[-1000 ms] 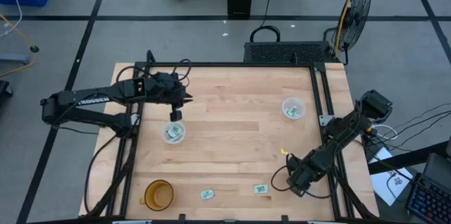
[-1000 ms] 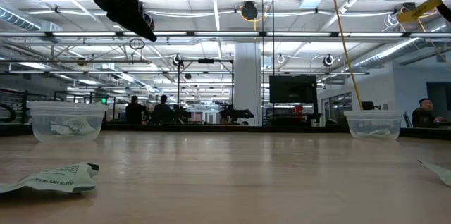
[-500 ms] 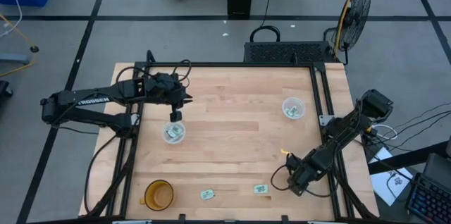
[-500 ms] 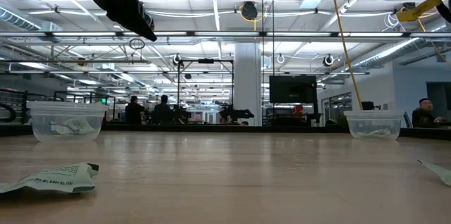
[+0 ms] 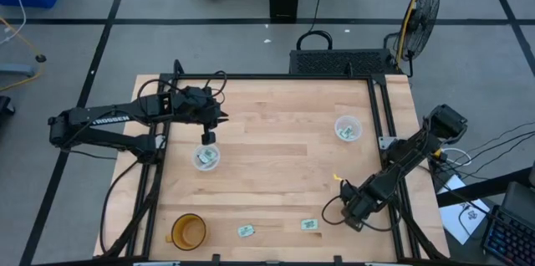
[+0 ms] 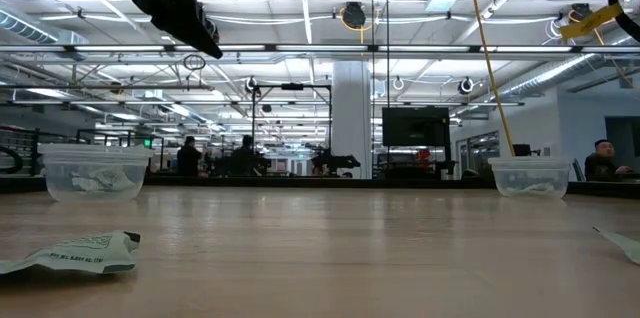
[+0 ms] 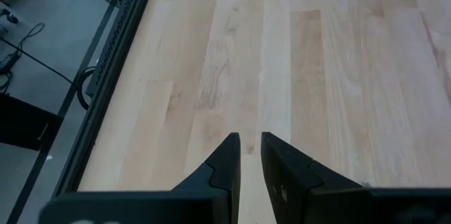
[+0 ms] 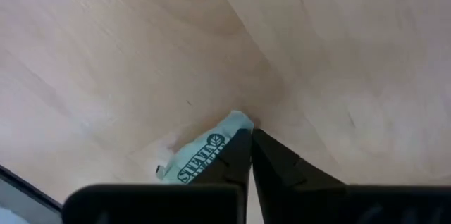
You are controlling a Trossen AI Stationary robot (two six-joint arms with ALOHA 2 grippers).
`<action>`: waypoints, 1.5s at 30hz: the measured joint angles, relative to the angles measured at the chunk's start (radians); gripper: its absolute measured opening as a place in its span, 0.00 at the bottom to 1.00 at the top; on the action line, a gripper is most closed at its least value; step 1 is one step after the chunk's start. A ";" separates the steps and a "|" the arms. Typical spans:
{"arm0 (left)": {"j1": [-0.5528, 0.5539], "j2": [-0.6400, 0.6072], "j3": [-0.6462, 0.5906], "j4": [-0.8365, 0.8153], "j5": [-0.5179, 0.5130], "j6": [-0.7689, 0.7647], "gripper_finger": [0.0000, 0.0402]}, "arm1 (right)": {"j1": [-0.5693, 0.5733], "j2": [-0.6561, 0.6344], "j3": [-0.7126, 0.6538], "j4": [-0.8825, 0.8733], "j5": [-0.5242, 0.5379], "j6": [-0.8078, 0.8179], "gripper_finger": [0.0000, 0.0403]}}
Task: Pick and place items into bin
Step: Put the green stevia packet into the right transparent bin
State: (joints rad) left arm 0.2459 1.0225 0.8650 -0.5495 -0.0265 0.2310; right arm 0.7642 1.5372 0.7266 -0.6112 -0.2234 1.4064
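My right gripper (image 8: 248, 134) is low at the table's near right (image 5: 349, 214), shut on a pale green and white packet (image 8: 201, 157). My left gripper (image 5: 206, 136) hangs high over bare wood, behind a clear cup (image 5: 206, 158) that holds several packets. Its fingers (image 7: 250, 139) are empty, with only a narrow gap between them. Two more packets (image 5: 246, 231) (image 5: 310, 225) lie flat on the wood near the front edge. They also show in the low view (image 6: 75, 253) (image 6: 622, 243). A second clear cup (image 5: 347, 128) with packets stands at the far right. My right gripper pinches the packet between its two fingertips at one end (image 8: 238, 120), which just pokes out past them. The rest of the packet runs back beside one finger. The table lies close beyond it. Whether the packet is lifted clear I cannot tell.
An orange cup (image 5: 188, 231) stands at the near left corner. A black metal frame (image 5: 380, 107) runs along the table's edges. The middle of the wooden top (image 5: 276, 157) is bare. People (image 6: 600, 158) show in the room far behind the table.
My right arm has shifted slightly at the near right. The yellow tag on it has dipped and tilted a little in the low view.
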 joint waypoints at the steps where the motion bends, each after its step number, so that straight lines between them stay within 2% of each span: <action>1: 0.000 0.000 0.000 0.000 0.000 0.000 0.16 | -0.006 -0.006 0.010 -0.020 0.021 -0.009 0.02; 2: 0.000 0.000 0.000 0.000 0.000 0.000 0.16 | -0.009 -0.014 0.019 -0.033 0.048 -0.014 0.02; 4: 0.000 0.000 0.000 0.000 0.000 0.000 0.16 | -0.010 -0.036 0.033 -0.042 0.180 -0.045 0.01; 10: 0.000 0.000 0.000 0.011 -0.001 0.009 0.16 | -0.035 -0.146 0.048 -0.055 0.766 -0.097 0.00; 12: 0.000 0.000 0.000 0.024 -0.001 0.026 0.16 | -0.061 -0.188 0.050 -0.088 0.904 -0.121 0.00; 15: 0.000 0.000 0.000 0.031 -0.001 0.038 0.16 | -0.122 -0.244 0.048 -0.207 1.066 -0.194 0.00; 18: 0.000 0.000 0.000 0.029 -0.001 0.029 0.16 | -0.214 -0.283 0.049 -0.353 1.150 -0.164 0.00; 21: 0.000 0.000 0.000 0.028 -0.001 0.025 0.16 | -0.329 -0.310 0.048 -0.503 1.155 -0.115 0.00; 25: 0.000 0.000 0.000 0.027 -0.001 0.025 0.16 | -0.473 -0.315 0.048 -0.611 1.005 -0.155 0.00; 28: 0.000 0.000 0.000 0.024 -0.001 0.026 0.16 | -0.547 -0.304 0.048 -0.641 0.958 -0.219 0.00; 39: 0.000 0.000 0.000 0.020 0.000 0.024 0.16 | -0.701 -0.303 -0.027 -0.399 0.948 -0.445 0.00; 45: 0.000 0.000 0.000 0.002 -0.001 0.023 0.16 | -0.763 -0.303 -0.089 -0.245 0.845 -0.562 0.03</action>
State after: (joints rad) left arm 0.2462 1.0225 0.8650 -0.5477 -0.0273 0.2535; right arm 0.0013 1.2339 0.6381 -0.8557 0.6221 0.8447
